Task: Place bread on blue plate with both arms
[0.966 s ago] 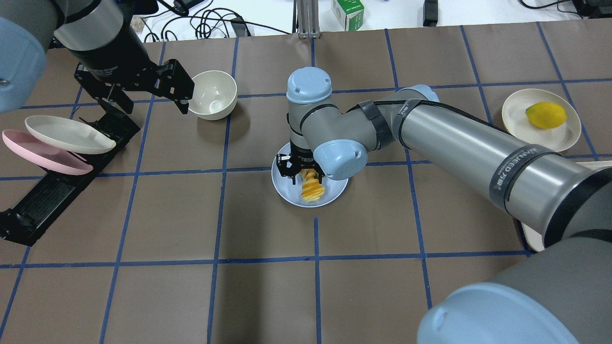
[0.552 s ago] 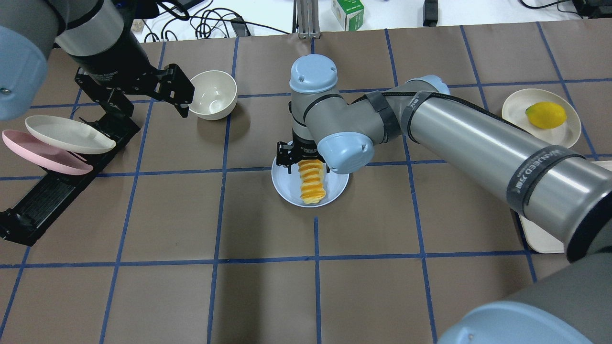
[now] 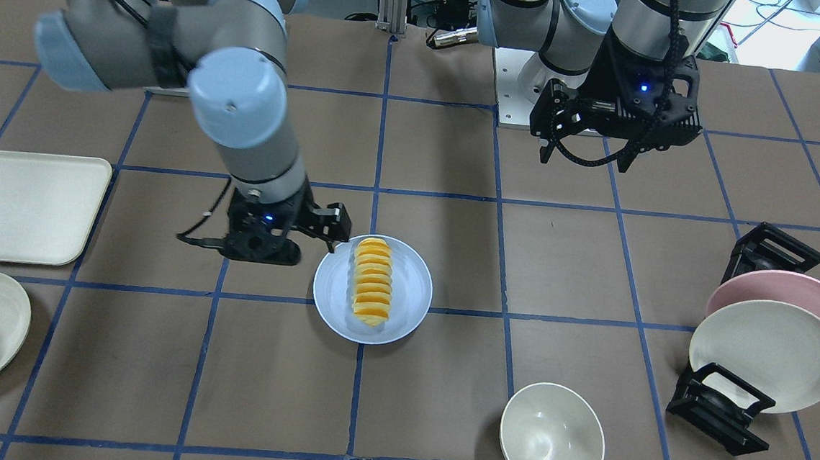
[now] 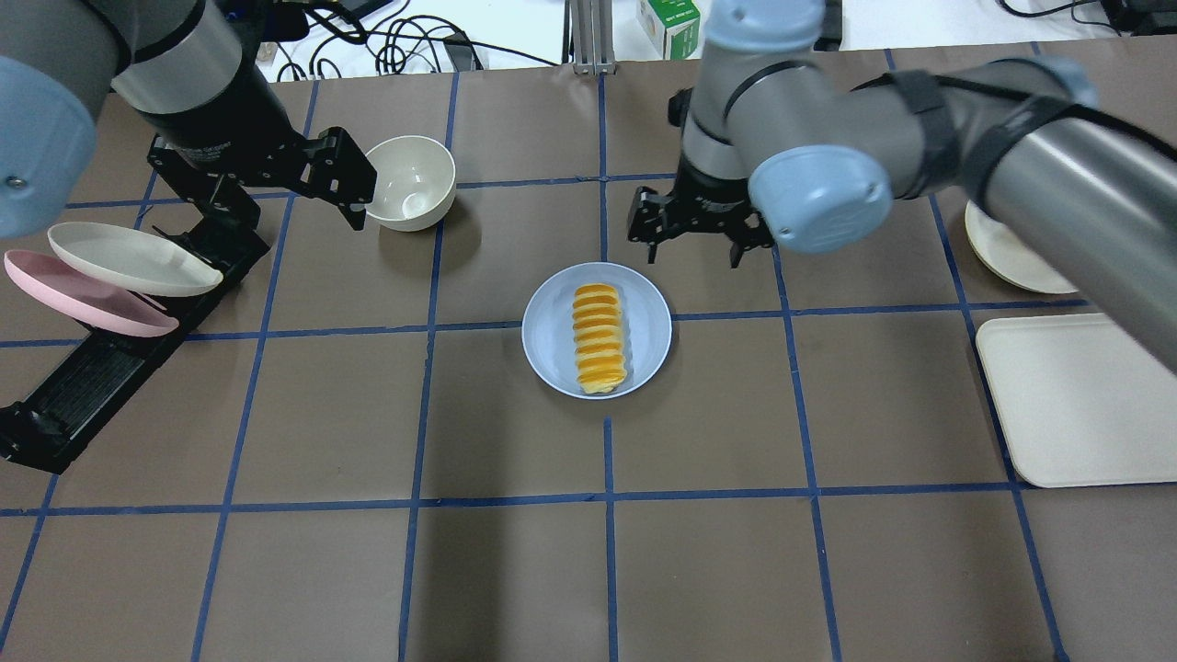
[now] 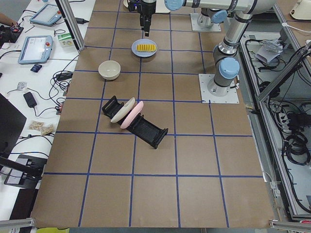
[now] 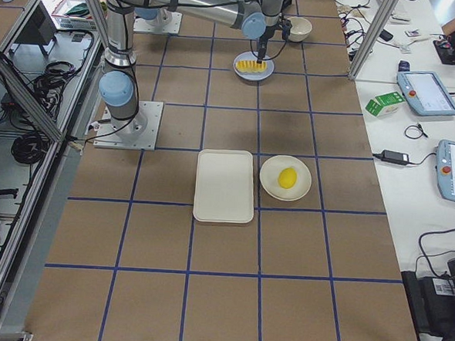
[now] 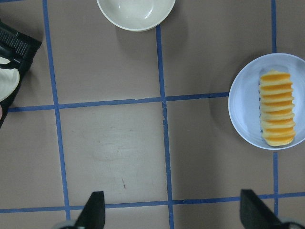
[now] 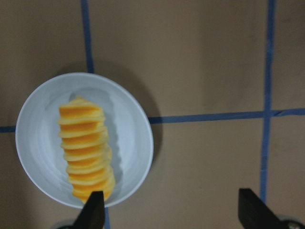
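One bread (image 4: 599,338), front-to-back across blue plate (image 4: 550,348)

Silver-grey tubes, pale blue joint caps (image 4: 818,198): the right arm (image 4: 1076,193) wears black straps (image 4: 924,119), the left arm (image 3: 641,22) a ribbed black cable (image 3: 675,32); left pincer (image 3: 586,161) and right pincer (image 4: 691,257) are black, blue-lit.

1. The way straight down onto the bread (image 4: 599,338) and blue plate (image 4: 552,354) is open. The right gripper (image 4: 692,257) hangs beyond the plate's far right rim, jaws spread.
2. Bare table (image 4: 478,276) separates the plate from the white bowl (image 4: 409,182) — the left gripper (image 4: 299,204) crowds the bowl's left side.
3. The plate rack (image 4: 110,368) blocks the left edge, the tray (image 4: 1076,405) the right.
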Tool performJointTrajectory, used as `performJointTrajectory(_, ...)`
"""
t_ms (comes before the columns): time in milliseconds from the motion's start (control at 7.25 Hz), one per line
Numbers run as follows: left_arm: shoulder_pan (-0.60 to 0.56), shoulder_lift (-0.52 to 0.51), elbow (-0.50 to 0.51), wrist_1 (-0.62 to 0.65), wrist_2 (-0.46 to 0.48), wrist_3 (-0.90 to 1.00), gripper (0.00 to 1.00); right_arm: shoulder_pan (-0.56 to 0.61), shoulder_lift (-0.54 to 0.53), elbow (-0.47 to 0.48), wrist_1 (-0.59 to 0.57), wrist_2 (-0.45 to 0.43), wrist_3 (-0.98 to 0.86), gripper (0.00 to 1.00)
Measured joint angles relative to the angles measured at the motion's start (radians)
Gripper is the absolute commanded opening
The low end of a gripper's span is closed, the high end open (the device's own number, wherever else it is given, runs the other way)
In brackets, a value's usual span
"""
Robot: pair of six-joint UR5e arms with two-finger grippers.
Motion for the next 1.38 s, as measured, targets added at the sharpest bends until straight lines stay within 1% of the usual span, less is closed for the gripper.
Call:
performJointTrajectory(138, 0.0, -0.001, 0.001, 0.001, -0.001, -0.004, 1.0, -0.079, -0.054, -0.009, 0.067, -0.013, -0.062, 1.0)
performJointTrajectory(276, 0.0, -0.001, 0.002, 0.002, -0.001, -0.006, 1.0, -0.13, -0.098, -0.023, 0.121, -0.04, -0.117, 1.0)
performJointTrajectory(552, 0.0, -0.001, 0.001, 0.002, -0.001, -0.007, 1.0, -0.167, -0.17, -0.051, 0.196, -0.096, -0.157, 1.0)
performJointTrajectory(966, 0.001, -0.005, 0.004, 0.013, 0.0, -0.001, 1.0, -0.17, -0.243, -0.054, 0.216, -0.105, -0.156, 1.0)
performJointTrajectory(1379, 0.001, -0.021, 0.017, 0.024, 0.0, 0.006, 1.0, -0.168, -0.253, -0.051, 0.218, -0.102, -0.153, 1.0)
